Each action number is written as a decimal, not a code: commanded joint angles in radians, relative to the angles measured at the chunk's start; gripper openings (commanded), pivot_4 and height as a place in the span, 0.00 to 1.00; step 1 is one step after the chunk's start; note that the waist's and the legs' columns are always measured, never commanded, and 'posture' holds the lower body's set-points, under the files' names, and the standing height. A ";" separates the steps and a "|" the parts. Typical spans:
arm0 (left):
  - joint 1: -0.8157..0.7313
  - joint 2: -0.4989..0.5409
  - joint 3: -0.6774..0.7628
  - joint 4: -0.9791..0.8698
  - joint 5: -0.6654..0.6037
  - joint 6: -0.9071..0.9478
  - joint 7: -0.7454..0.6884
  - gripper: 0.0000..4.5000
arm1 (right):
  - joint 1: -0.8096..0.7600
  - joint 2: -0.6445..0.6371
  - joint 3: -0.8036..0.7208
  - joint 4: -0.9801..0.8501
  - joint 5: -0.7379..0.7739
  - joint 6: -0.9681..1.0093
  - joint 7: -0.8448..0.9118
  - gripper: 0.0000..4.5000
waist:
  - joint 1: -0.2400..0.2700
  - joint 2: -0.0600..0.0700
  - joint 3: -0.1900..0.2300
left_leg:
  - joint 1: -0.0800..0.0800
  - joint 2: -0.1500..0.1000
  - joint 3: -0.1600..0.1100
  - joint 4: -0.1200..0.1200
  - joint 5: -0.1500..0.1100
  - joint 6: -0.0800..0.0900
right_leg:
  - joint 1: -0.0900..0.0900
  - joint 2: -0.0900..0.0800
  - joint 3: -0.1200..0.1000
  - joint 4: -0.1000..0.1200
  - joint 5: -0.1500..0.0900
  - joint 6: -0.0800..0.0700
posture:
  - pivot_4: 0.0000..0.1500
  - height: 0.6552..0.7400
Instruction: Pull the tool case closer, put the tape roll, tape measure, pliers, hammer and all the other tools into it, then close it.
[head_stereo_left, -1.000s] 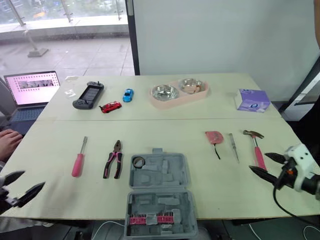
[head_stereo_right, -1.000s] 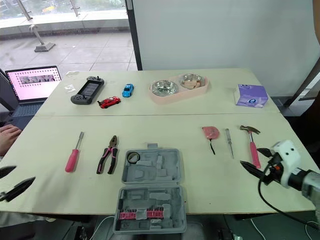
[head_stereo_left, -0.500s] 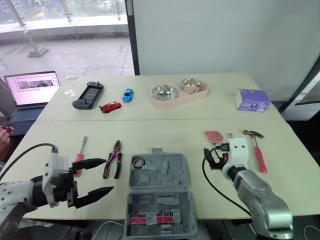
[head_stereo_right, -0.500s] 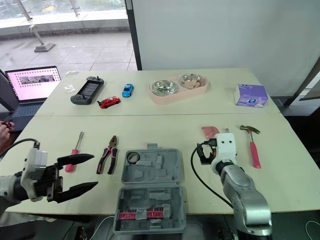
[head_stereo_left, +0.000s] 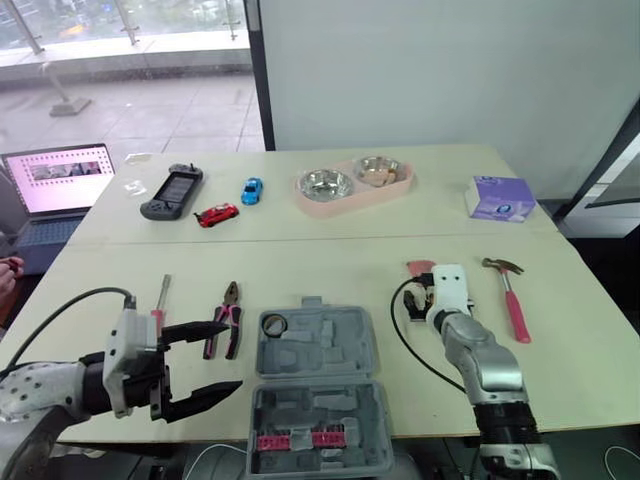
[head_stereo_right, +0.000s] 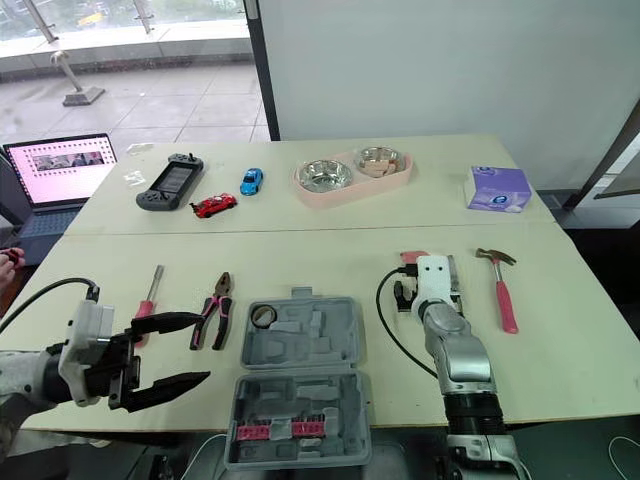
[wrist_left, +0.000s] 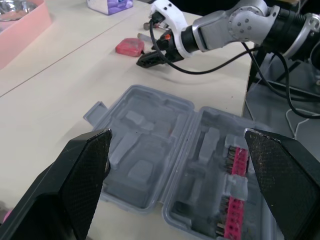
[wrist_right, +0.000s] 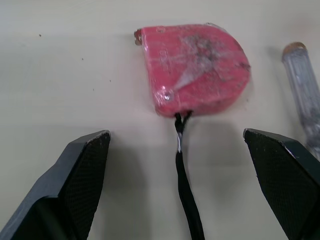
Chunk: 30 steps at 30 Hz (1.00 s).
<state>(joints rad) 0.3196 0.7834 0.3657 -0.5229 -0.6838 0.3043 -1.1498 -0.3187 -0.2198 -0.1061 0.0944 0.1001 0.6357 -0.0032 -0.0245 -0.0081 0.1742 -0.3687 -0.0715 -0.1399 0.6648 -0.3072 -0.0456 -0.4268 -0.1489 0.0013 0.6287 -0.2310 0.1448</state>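
The pink plastic tape measure (wrist_right: 195, 67) lies just beyond the right gripper's (wrist_right: 175, 139) spread jaws. The left gripper (wrist_left: 177, 135), also spread, hovers beside the open grey plastic tool case (head_stereo_left: 350, 345).

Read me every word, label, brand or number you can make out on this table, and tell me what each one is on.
No text here can be read.
laptop screen: pink page with rows of marks, too small to read.
purple box: a dark mark on its front, too blurred to read.
tape measure: scuffed red shell, no lettering visible.
tool case: plain grey, no lettering visible.
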 joint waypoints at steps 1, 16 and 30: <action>0.011 -0.007 0.005 -0.035 0.005 -0.020 0.010 1.00 | -0.017 -0.006 -0.021 0.060 -0.010 -0.023 -0.002 0.88 | 0.002 0.000 0.000 | 0.000 0.000 0.000 0.000 0.000 0.000 | 0.000 0.000 0.000 0.000 0.000 0.000 | 1.00 0.81; 0.028 -0.009 -0.006 -0.032 0.017 -0.027 0.019 1.00 | 0.017 -0.003 -0.033 -0.011 0.010 -0.008 0.018 0.01 | 0.010 0.000 0.000 | 0.000 -0.001 -0.001 0.000 0.000 0.000 | 0.001 0.000 0.000 -0.001 0.000 0.000 | 1.00 0.81; -0.010 -0.002 -0.058 -0.004 0.042 -0.033 -0.002 1.00 | 0.560 -0.097 0.039 -0.653 0.062 0.051 0.224 0.01 | 0.012 0.001 0.000 | -0.001 0.000 -0.002 -0.001 0.000 0.000 | 0.001 0.000 0.000 -0.001 -0.001 0.001 | 1.00 0.81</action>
<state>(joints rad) 0.3163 0.7766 0.3143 -0.5174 -0.6423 0.2873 -1.1484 0.2054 -0.3098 -0.0790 -0.4531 0.1476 0.6780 0.2080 -0.0123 -0.0074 0.1745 -0.3697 -0.0717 -0.1415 0.6639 -0.3074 -0.0452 -0.4264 -0.1491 0.0010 0.6281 -0.2322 0.1453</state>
